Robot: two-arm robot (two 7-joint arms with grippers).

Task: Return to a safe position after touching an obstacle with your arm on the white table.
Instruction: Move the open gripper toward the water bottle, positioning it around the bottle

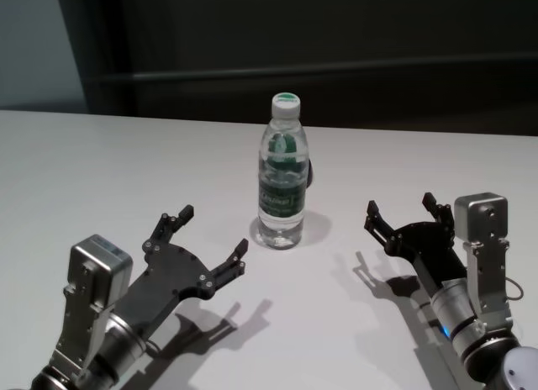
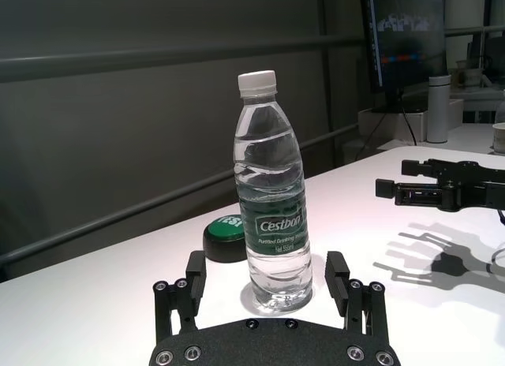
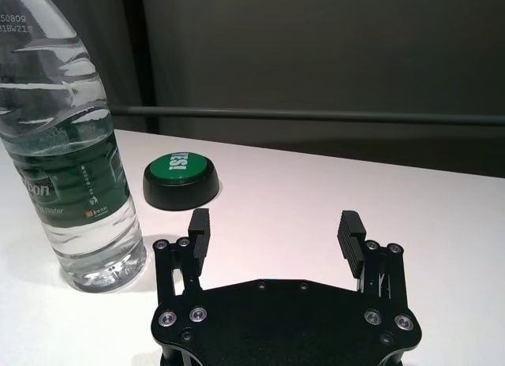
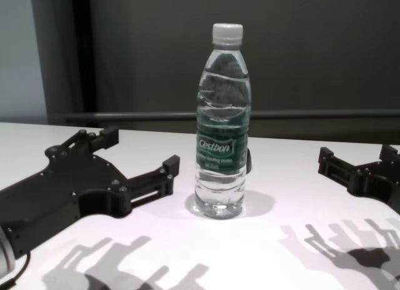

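**Both tools clear of bottle**

Left tool [image 1: 213, 239] at 7 o'clock, right tool [image 1: 402, 213] at 4 o'clock: both spread wide, gripping nothing, over the wide white desk [image 1: 101, 171]. Tall clear plastic water bottle [image 1: 282, 176], white-capped, upright at centre. Green-topped black button [image 3: 181, 179] behind.

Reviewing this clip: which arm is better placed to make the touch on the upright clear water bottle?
Left. The left gripper, open, sits close beside the tall clear plastic bottle with white cap and green label, one fingertip near its base. The right gripper, also open, is farther off on the white table.
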